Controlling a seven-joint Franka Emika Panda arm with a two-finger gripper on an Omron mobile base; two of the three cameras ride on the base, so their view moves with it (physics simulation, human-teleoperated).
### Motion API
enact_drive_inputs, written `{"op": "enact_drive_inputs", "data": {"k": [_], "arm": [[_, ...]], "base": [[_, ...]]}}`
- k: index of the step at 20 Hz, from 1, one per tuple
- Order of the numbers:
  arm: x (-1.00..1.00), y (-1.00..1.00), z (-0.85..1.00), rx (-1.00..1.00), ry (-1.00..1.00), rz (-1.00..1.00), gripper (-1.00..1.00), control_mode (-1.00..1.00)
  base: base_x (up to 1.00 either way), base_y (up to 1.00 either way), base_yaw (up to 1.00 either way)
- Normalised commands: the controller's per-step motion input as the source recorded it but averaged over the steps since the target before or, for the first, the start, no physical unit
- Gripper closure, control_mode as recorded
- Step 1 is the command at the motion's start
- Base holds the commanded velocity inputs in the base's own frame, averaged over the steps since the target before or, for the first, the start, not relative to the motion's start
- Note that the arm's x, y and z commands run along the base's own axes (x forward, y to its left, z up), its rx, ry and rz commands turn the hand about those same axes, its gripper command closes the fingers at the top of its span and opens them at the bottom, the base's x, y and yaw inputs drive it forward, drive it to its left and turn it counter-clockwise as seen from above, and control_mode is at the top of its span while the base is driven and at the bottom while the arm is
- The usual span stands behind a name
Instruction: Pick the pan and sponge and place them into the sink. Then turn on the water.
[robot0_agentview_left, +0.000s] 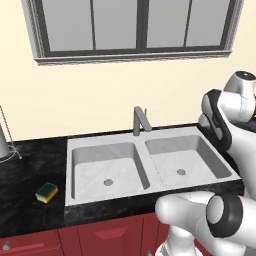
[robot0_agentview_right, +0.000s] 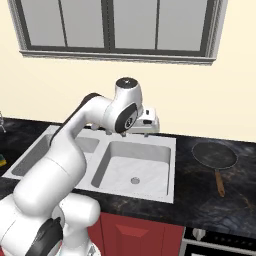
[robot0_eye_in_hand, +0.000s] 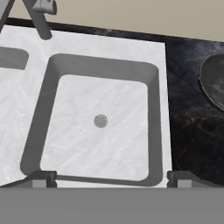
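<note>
I am a white robot arm in a rendered kitchen, standing in front of a black stone counter (robot0_agentview_left: 30, 172) with red cabinet fronts (robot0_agentview_left: 107, 235) below it. Set into the counter is the sink (robot0_agentview_left: 145, 139) — light grey, marbled, two rectangular bowls side by side, each with a round drain. A grey angular faucet (robot0_agentview_left: 140, 120) rises from the far rim between the bowls.

My gripper (robot0_eye_in_hand: 111, 179) hangs above the right bowl, pointing down. In the hand view its two dark fingertips (robot0_eye_in_hand: 41, 178) sit far apart at the bottom of the picture, spread wide, with nothing between them; the right bowl's drain lies straight below.

The sponge (robot0_agentview_left: 46, 192) — a small block, dark green on top and yellow beneath — lies on the counter to the left of the sink, near the front edge, just beside the sink's left rim but not touching it.

The pan (robot0_agentview_right: 215, 155) — round, shallow and black — rests on the counter to the right of the sink, apart from the rim, its long thin handle pointing toward the near edge.

A grey-framed window (robot0_agentview_right: 112, 25) sits in the cream wall above the sink. At the far left of the counter stands a thin wire object I cannot identify.
</note>
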Motion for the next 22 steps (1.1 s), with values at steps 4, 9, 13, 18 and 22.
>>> {"op": "enact_drive_inputs", "data": {"k": [4, 9, 13, 18, 22], "arm": [[0.00, -0.36, -0.13, -0.01, 0.00, 0.00, -1.00, -1.00], [0.00, -0.36, -0.13, -0.01, -0.01, 0.00, -1.00, -1.00], [0.00, -0.35, -0.14, -0.01, -0.01, 0.00, -1.00, -1.00], [0.00, -0.35, -0.13, -0.01, -0.01, 0.00, -1.00, -1.00], [0.00, -0.33, -0.13, 0.00, 0.00, 0.00, -1.00, -1.00]], "base": [[0.00, 0.00, 0.00], [0.00, 0.00, 0.00], [0.00, 0.00, 0.00], [0.00, 0.00, 0.00], [0.00, 0.00, 0.00]]}}
